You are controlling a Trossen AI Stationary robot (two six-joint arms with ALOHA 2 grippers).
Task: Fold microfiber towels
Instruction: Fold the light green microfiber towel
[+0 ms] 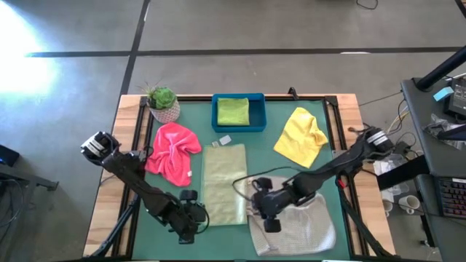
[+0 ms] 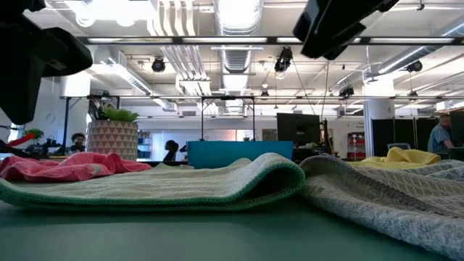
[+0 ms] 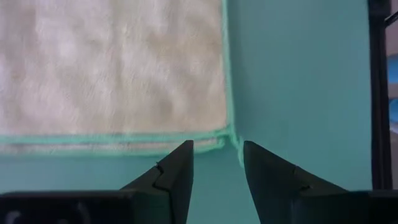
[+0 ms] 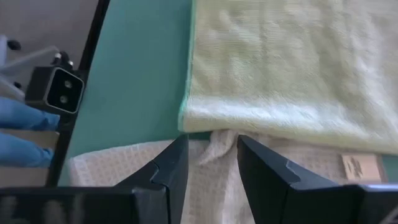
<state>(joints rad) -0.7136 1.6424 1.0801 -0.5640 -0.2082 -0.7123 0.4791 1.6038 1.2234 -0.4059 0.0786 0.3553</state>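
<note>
The olive green towel lies folded in half as a long strip in the middle of the table, its folded edge next to the light grey towel, which lies rumpled at the near right. My left gripper hangs open above the olive towel's near left corner. My right gripper hangs open above the grey towel's edge, beside the olive towel. The pink towel and the yellow towel lie crumpled. The lime green towel lies folded in the tray.
The blue tray stands at the far middle, with the potted plant at the far left corner. A small camera sits at the table's near edge. Bare green table surface shows between the yellow and grey towels.
</note>
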